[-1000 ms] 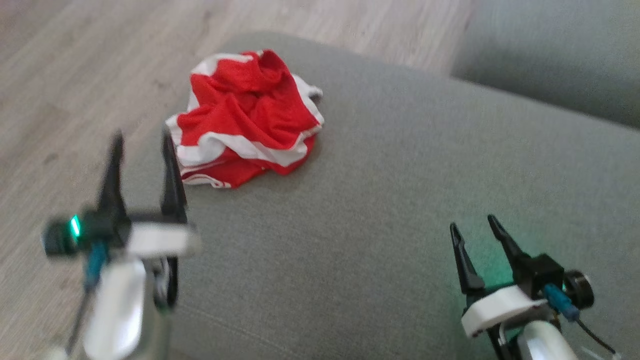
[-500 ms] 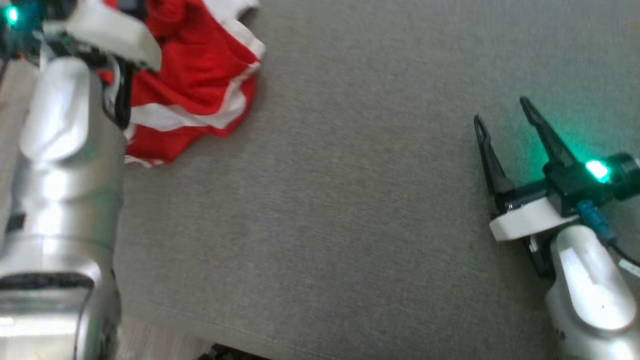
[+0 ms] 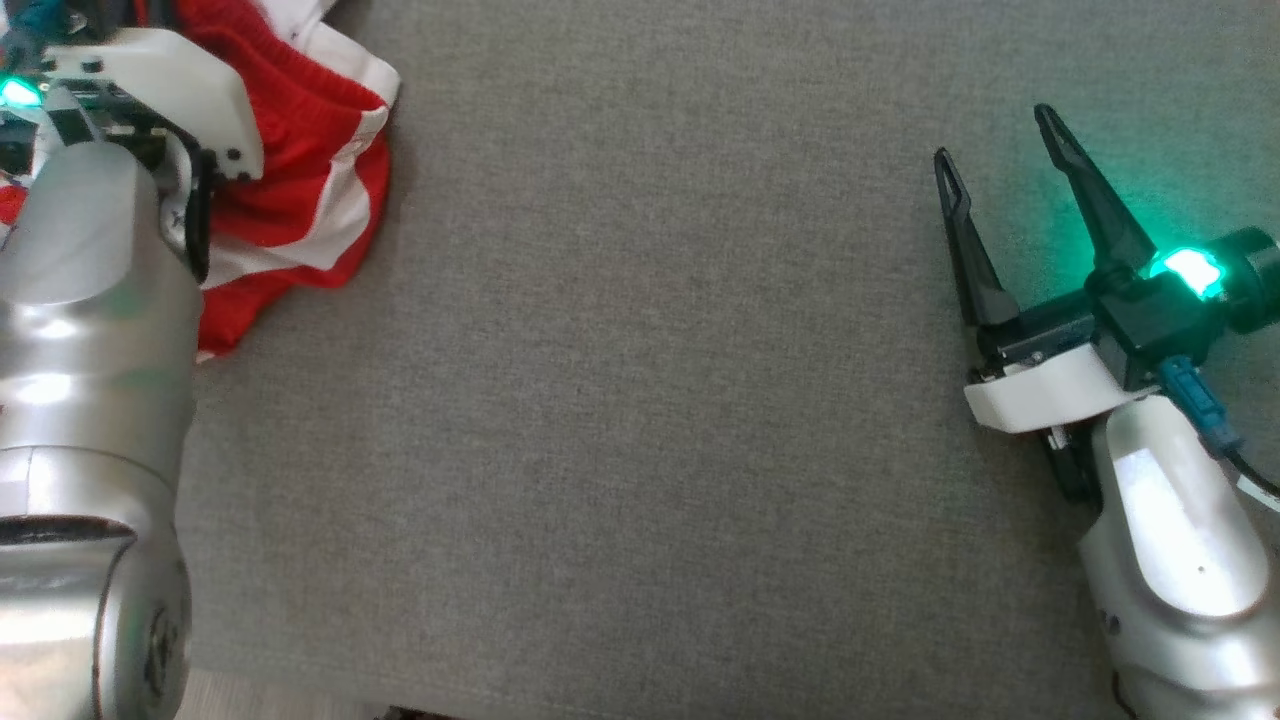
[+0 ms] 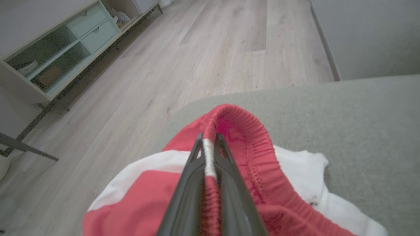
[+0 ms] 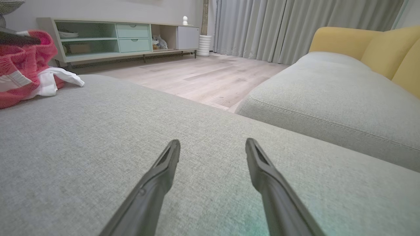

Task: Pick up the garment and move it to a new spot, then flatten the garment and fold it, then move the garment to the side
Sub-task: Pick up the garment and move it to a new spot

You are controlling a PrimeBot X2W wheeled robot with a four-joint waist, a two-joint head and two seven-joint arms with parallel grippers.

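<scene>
Here, the robot's left gripper [image 4: 207, 137] pinches the gathered elastic waistband of a crumpled red-and-white mesh garment [image 4: 249, 147], its two dark fingers pressed together on a raised fold of the cloth. From the head camera, the garment [image 3: 300, 150] lies bunched at about ten o'clock, near the edge of a broad grey woven-fabric cushion [image 3: 640, 400] and partly behind the silver left forearm. The right gripper [image 3: 990, 135] hovers at three o'clock, well apart from the cloth, with its fingers spread and nothing between them.

The step in hand appears to be the pick-up that opens the task. The pinch is made, but most of the heap rests on the cushion, so the lift looks not yet begun. The next move calls for a steady rise that draws the trailing cloth clear, then a carry toward the bare middle of the cushion, roughly four o'clock from the heap. The pale wood-plank floor [image 4: 197, 49] lies just past the cushion's edge at twelve o'clock in the left wrist view. A thin grip on one fold could slip.
</scene>
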